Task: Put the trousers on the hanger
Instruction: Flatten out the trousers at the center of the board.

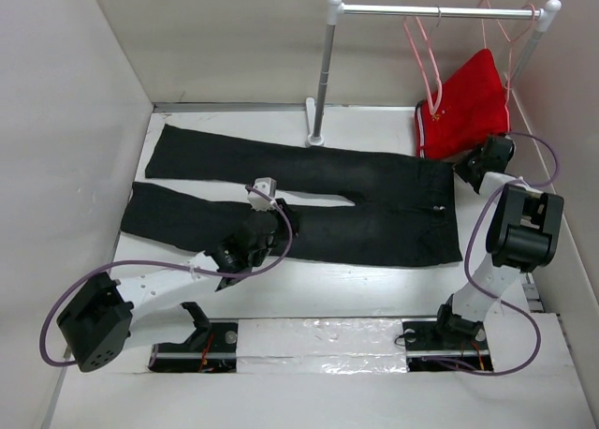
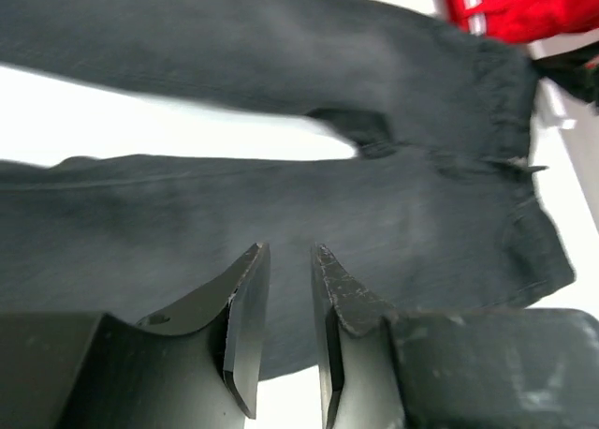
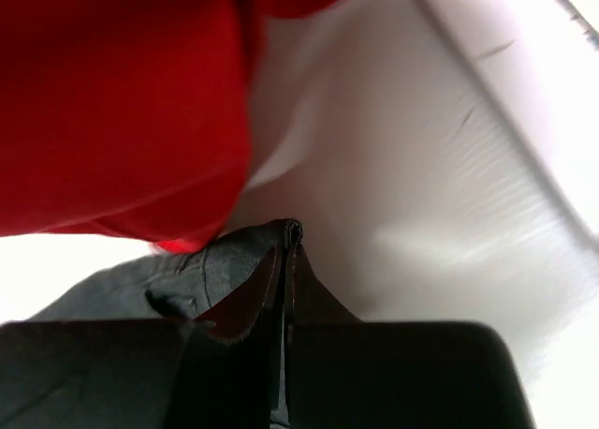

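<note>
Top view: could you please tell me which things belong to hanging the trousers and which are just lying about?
For the job: trousers; pale hanger; rail.
Just lying about: red shorts; pink hanger.

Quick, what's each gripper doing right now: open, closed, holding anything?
Left gripper: slightly open above the trousers, holding nothing.
Right gripper: closed, apparently pinching the trousers' waistband corner.

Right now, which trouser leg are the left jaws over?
The near leg, closer to the arm bases: the left gripper, jaws parted, hangs above it. The far leg lies toward the rail.
</note>
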Controlling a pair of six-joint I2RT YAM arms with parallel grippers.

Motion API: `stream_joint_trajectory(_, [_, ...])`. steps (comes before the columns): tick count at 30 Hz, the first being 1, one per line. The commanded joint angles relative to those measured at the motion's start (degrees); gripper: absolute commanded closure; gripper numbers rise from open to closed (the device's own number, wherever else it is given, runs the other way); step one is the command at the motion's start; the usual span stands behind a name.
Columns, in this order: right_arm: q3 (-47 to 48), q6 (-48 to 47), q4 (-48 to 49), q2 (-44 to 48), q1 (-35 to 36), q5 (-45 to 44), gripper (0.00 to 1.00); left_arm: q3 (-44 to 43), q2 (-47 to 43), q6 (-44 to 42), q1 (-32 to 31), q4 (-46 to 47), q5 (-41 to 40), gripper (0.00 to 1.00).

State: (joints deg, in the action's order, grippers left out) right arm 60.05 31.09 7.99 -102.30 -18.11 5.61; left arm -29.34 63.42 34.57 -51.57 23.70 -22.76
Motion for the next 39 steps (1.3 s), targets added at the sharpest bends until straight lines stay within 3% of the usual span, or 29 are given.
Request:
stream_joint_trajectory(1, [6.65, -2.00, 0.10, -2.02, -1.31, -4.29, 1.00, -2.12, -0.49, 2.87, 2.25, -4.53, -2.47, 0.78])
stream_joint_trajectory(3, [5.78, -1.65, 3.33, -2.03, -1.84, -3.59, 1.00, -2.03, -0.58, 4.45, 3.93, -6.46, -1.50, 0.77])
stream_joint_trajectory(4, [4.65, -1.56, 4.05, -1.76, -1.84, -2.63, 0.95, -1.86, -0.92, 4.89, 4.46, -6.91, -1.75, 0.77])
stream_joint_trajectory(5, [4.11, -1.65, 4.31, -0.98, -1.84, -2.01, 0.61, -1.25, -1.19, 5.51, 5.16, -7.44, -2.11, 0.74])
stream_joint_trajectory(6, [3.50, -1.91, 4.14, -0.45, -2.36, -1.13, 0.42, -0.98, -1.37, 6.21, 5.17, -8.66, -2.28, 0.72])
stream_joint_trajectory(8, [-1.04, -1.83, 4.84, 1.92, -1.67, 1.42, 0.11, -0.37, -2.33, 8.58, 5.87, -10.68, -4.11, 0.71])
stream_joint_trajectory(9, [-3.60, -1.30, 7.80, 6.11, -0.97, 1.34, 0.09, -0.19, -2.86, 9.63, 5.87, -13.22, -5.17, 0.71])
stream_joint_trajectory(13, [-18.89, 4.40, 15.37, 19.37, 4.30, -3.23, 0.13, 0.95, -7.25, 18.14, 6.92, -22.80, -12.47, 0.71])
stream_joint_trajectory(16, [-28.22, 6.79, 19.17, 27.21, 10.53, -3.58, 0.28, 2.18, -12.25, 25.09, 10.43, -31.59, -16.69, 0.68])
stream_joint_trajectory(19, [-33.76, 5.74, 18.99, 31.80, 17.89, -2.01, 0.88, 4.03, -17.79, 28.71, 18.06, -37.32, -17.05, 0.67])
stream_joint_trajectory(20, [-34.99, 5.21, 19.34, 34.68, 19.85, -0.18, 1.00, 5.51, -20.85, 28.89, 20.70, -37.94, -15.40, 0.65])
stream_joint_trajectory(25, [-40.01, 1.52, 17.16, 43.14, 32.94, 2.13, 1.00, 9.65, -27.73, 24.07, 40.88, -35.14, -6.88, 0.61])
stream_joint_trajectory(29, [-39.58, -3.04, 16.10, 46.14, 40.33, 2.73, 1.00, 8.61, -23.01, 21.86, 54.68, -33.46, 1.65, 0.62])
stream_joint_trajectory(39, [-37.29, -9.64, 10.65, 51.76, 44.48, 6.08, 0.61, 9.30, -7.36, 21.42, 75.55, -27.50, 8.78, 0.62])
